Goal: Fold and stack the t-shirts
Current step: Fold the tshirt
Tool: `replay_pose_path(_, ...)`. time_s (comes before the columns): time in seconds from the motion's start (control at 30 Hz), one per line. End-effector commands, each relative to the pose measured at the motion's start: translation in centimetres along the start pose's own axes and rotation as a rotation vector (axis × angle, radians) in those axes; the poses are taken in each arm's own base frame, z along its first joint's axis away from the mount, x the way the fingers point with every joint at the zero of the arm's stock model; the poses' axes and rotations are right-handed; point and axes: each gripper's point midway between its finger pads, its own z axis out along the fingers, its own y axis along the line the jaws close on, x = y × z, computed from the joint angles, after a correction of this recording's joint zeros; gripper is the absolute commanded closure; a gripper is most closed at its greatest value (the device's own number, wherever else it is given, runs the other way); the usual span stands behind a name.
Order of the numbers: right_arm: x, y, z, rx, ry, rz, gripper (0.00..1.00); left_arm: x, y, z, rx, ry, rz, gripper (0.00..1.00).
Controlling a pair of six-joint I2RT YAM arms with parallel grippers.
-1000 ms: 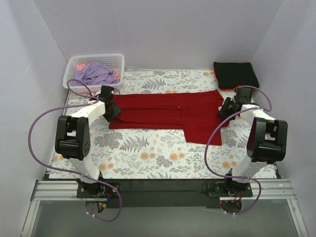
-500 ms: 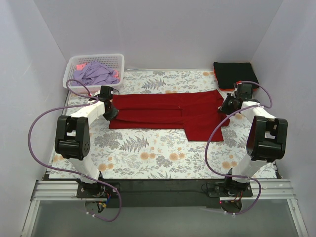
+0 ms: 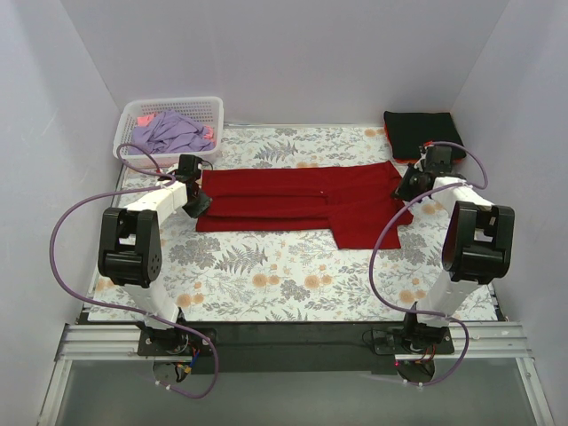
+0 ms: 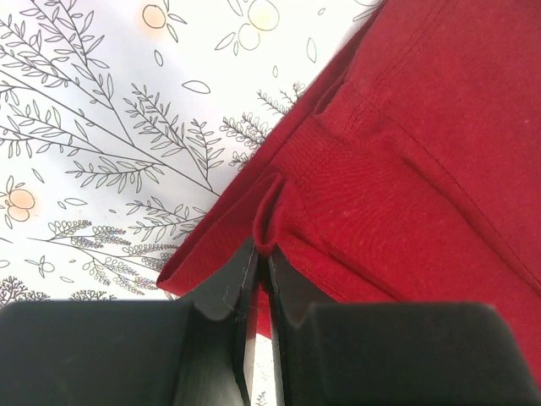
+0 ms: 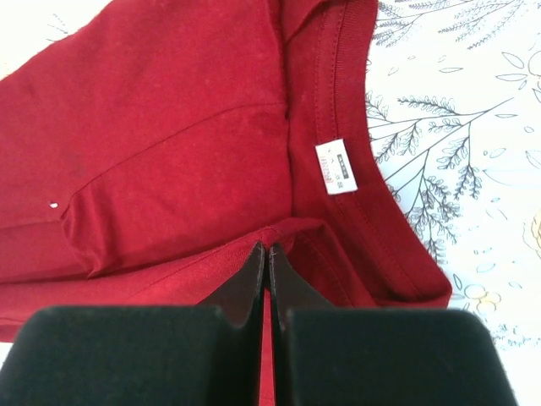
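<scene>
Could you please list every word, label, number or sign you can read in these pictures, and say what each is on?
White neck label on the red tee: faint print, too small and blurred to read.
No other writing shows anywhere.

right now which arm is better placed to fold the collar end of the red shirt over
Probably the right. The right gripper is shut on the red shirt close to the collar label, while the left gripper pinches the opposite end.
</scene>
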Motion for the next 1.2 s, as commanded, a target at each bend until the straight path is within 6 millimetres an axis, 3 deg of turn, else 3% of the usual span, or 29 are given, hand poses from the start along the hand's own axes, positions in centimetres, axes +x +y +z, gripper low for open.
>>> replay_pose_path(0.0,-1.7,0.1,0.8,-0.002,-0.036,-0.026,0.99,-1.2,0.3,-0.1,-0.026,-0.036,-0.015,0.94)
replay_pose_path(0.33,-1.5,-0.7,2.4,0.011,-0.007,-0.049,0.99,-1.2,0.7,0.2,-0.048,-0.034,-0.015,0.93)
replay_pose_path(0.47,-1.6,-0.9,2.4,0.018,-0.002,-0.060,0.93,-1.2,1.0,0.3,-0.060,-0.041,-0.014,0.91)
replay_pose_path(0.67,-2.4,-0.4,-0.6,0.047,-0.016,-0.101,0.72,-1.9,1.1,-0.5,-0.059,-0.074,-0.025,0.65)
replay_pose_path(0.73,-2.9,-0.1,-2.4,0.070,-0.042,-0.117,0.64,-2.3,1.0,-0.8,-0.046,-0.091,-0.029,0.54)
replay_pose_path(0.8,-2.3,0.0,-4.2,0.090,-0.032,-0.128,0.60,-2.7,0.8,-1.4,-0.033,-0.107,-0.027,0.49)
replay_pose_path(0.83,-1.9,-0.1,-4.8,0.106,-0.030,-0.133,0.57,-2.8,0.9,-1.6,-0.032,-0.110,-0.026,0.47)
replay_pose_path(0.87,-0.2,-0.6,-5.0,0.123,0.011,-0.129,0.56,-3.1,0.7,-2.1,-0.022,-0.122,-0.029,0.43)
replay_pose_path(0.93,1.0,0.2,-6.1,0.113,0.005,-0.152,0.52,-3.5,0.6,-2.8,-0.010,-0.142,-0.031,0.39)
replay_pose_path(0.97,3.2,-0.5,-5.9,0.131,0.047,-0.154,0.52,-3.7,0.7,-3.1,-0.007,-0.153,-0.033,0.37)
replay_pose_path(1.07,6.9,-0.4,-6.4,0.133,0.093,-0.184,0.51,-4.6,1.2,-4.5,-0.004,-0.199,-0.030,0.34)
replay_pose_path(1.13,8.1,-0.5,-6.7,0.137,0.103,-0.199,0.51,-5.3,1.7,-5.9,0.002,-0.246,-0.036,0.33)
replay_pose_path(1.17,9.8,-0.2,-6.4,0.127,0.134,-0.221,0.51,-5.5,1.8,-6.5,0.007,-0.263,-0.039,0.33)
